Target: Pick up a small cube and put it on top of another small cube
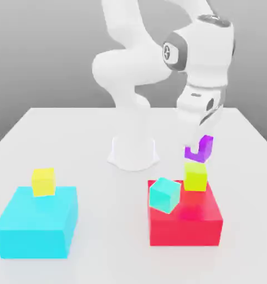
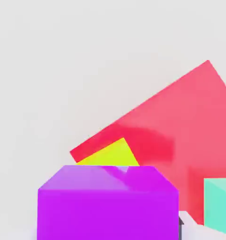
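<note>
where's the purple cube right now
The purple cube is in the gripper, on the exterior view's right, just above the lime-yellow cube on the red block.

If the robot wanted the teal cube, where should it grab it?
The teal cube sits tilted at the red block's left edge. Probably best from above, squeezing two opposite side faces, with the end effector turned to match its tilt.

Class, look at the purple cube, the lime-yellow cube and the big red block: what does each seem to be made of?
These are simulator renders, so guesses only.
Purple cube: plain, uniform colour, no texture; perhaps matte plastic.
Lime-yellow cube: same flat, unmarked look.
Red block: flat colour with soft shadows, no sharp highlights; matte plastic or painted wood.
</note>
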